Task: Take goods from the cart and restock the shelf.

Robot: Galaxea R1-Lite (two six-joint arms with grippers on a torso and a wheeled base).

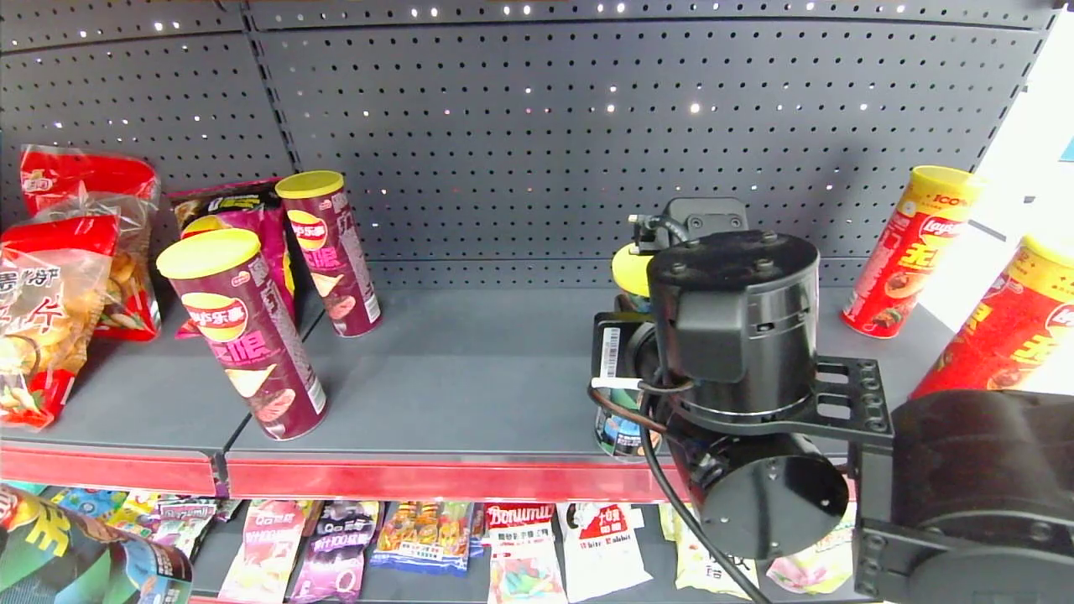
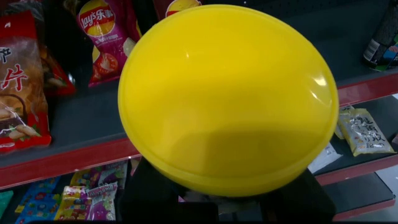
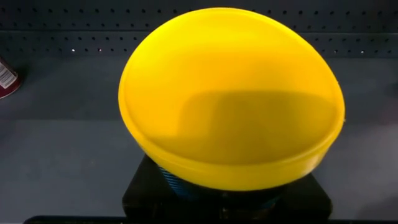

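In the head view, a dark blue cylindrical chip can with a yellow plastic lid (image 1: 631, 270) is seen upright at the right gripper (image 1: 625, 369), its long axis vertical and its base low over the front lip of the grey metal shelf (image 1: 470, 369). It is placed between the maroon yellow-lidded cans (image 1: 243, 335) to the left and the red cans (image 1: 910, 252) to the right, well apart from both.

In the left wrist view, a second yellow-lidded can (image 2: 227, 93) is held clamped in the left gripper (image 2: 217, 202), out in front of the shelf's red edge and off the shelf.

In the right wrist view, the blue can's lid is seen end-on above the gripper, over bare shelf. That grip is still closed on the can. The right arm is judged nearer to placing.
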